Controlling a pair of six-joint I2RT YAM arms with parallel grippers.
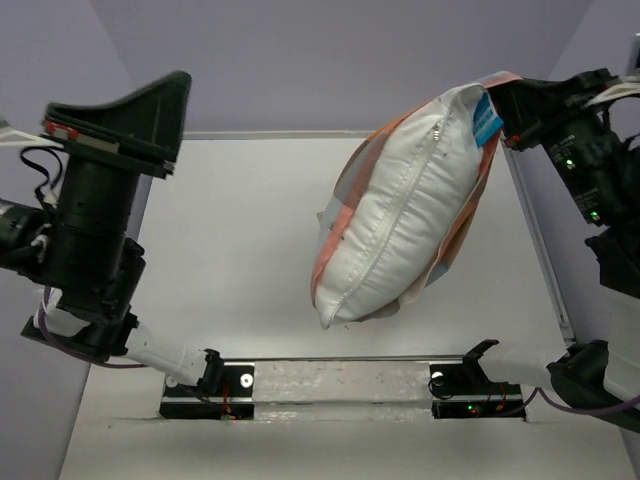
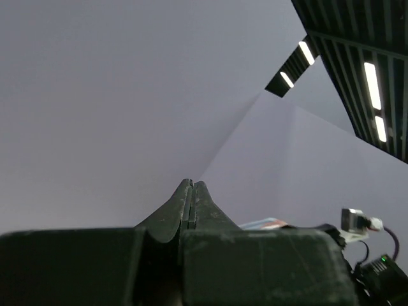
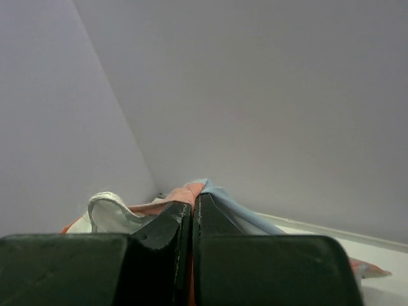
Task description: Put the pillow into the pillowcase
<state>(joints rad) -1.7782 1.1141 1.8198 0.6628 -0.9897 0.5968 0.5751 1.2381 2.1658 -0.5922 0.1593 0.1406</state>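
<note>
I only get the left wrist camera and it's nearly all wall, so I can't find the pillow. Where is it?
Observer: The pillow hangs in the air above the right side of the table.
Operator: What's holding it up?
Observer: The right gripper, shut on the pillowcase at its top corner.
Operator: Is the pillow all inside?
Observer: No, its white front shows bare; checked fabric wraps the edges.

I count one pillow [image 1: 400, 225], one pillowcase [image 1: 326, 250], one table [image 1: 230, 250], and two grippers: the left gripper [image 2: 193, 191] and the right gripper [image 3: 193, 204].
</note>
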